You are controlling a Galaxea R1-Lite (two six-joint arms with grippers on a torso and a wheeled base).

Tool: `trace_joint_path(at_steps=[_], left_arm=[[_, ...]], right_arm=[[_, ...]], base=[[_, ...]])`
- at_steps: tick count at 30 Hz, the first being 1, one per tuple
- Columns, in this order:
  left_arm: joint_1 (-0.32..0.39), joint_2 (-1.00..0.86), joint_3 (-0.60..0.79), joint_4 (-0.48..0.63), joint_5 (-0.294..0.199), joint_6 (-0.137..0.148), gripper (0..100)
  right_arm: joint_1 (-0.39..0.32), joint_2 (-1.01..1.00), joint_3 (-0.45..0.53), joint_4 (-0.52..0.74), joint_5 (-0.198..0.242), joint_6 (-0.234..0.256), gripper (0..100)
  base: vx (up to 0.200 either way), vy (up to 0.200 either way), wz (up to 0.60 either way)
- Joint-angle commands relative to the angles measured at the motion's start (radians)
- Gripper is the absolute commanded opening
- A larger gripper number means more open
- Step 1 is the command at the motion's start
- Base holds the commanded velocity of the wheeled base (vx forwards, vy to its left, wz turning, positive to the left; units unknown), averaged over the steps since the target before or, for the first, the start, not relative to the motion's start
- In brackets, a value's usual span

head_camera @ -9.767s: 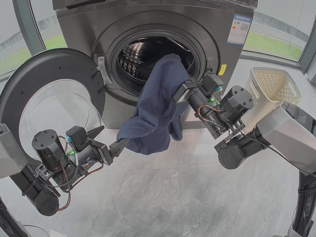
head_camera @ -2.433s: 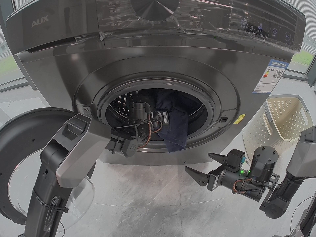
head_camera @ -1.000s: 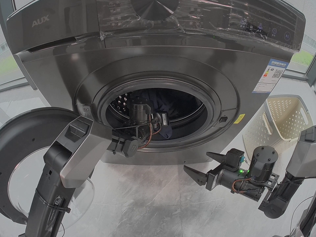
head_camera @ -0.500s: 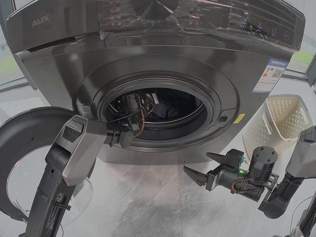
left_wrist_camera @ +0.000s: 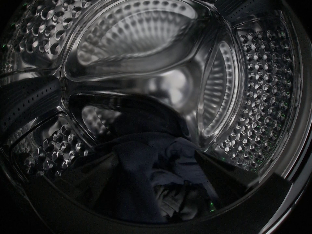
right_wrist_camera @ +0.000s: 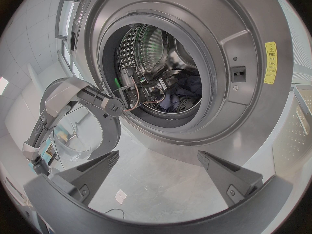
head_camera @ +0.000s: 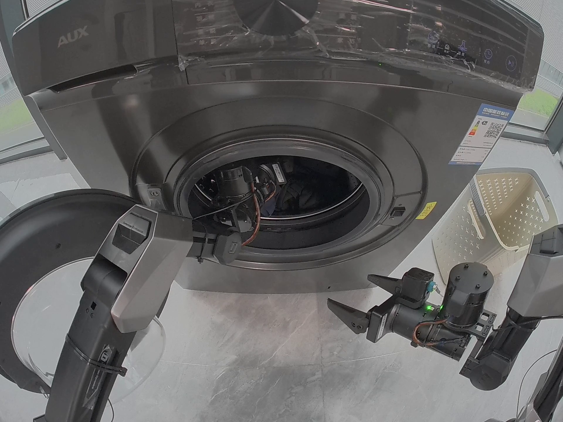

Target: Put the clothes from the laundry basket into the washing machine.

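A: Quick one. Where are the clothes?

B: Inside the washing machine, past its round opening, bunched low on the drum floor. It's a dark blue heap with no clear long axis. Nothing hangs over the opening's lip that I can see.

A: Which gripper is nearer?

B: The left gripper, easily. It is through the opening and inside the drum, above the heap and a little short of it. The cloth lies below and deeper in. It's open, and I see no cloth hanging from it.

A: And the right gripper?

B: Outside, below the opening and towards its right, over the floor. The fingers are spread wide with nothing between them, aimed roughly back at the opening.

A: Next move?

B: My guess is that the left arm backs straight out through the opening. The ring of the opening is close to the arm's cables, so that's the snag risk.

A: Anything else around?

B: The door is swung fully open to the left of the opening, under the left arm. The laundry basket is to the right of the machine, upright, and its mouth shows. I see no cloth in the part that shows, so loading looks about done.
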Motion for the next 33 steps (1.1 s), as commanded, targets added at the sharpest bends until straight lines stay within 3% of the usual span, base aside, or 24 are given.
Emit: trace_joint_path(at_steps=[1,6,10,11,12,15,18,25,33], left_arm=[[-0.056,-0.112,0.150,-0.004,0.007,0.004,100],[-0.126,-0.199,0.358,-0.059,-0.025,0.012,100],[-0.165,-0.259,0.553,-0.156,-0.028,0.110,100],[-0.166,-0.260,0.561,-0.159,-0.028,0.115,100],[-0.177,-0.288,0.636,-0.197,-0.028,0.147,100],[-0.203,-0.362,0.794,-0.225,-0.032,0.162,100],[-0.224,-0.431,0.904,-0.266,-0.048,0.158,100],[-0.171,-0.412,0.906,-0.300,-0.048,0.167,100],[-0.100,-0.266,0.765,-0.288,-0.056,0.173,100]], right_arm=[[0.001,0.001,0.003,0.001,0.001,0.000,100],[0.000,0.000,0.006,0.001,0.001,0.000,100],[0.001,0.000,0.023,0.001,0.001,0.000,100],[0.000,-0.002,0.025,0.001,0.001,0.000,100],[0.000,-0.005,0.038,0.001,0.001,0.000,100],[0.000,-0.014,0.071,0.001,0.004,-0.002,100],[0.001,-0.028,0.095,0.001,0.007,-0.003,100],[0.038,-0.031,0.091,0.001,0.002,-0.002,100],[0.035,-0.022,0.089,-0.001,0.002,0.001,100]], base=[[0.000,0.000,0.00],[0.000,0.000,0.00],[0.000,0.000,0.00],[0.000,0.000,0.00],[0.000,0.000,0.00],[0.000,0.000,0.00],[0.000,0.000,0.00],[0.000,0.000,0.00],[0.000,0.000,0.00]])
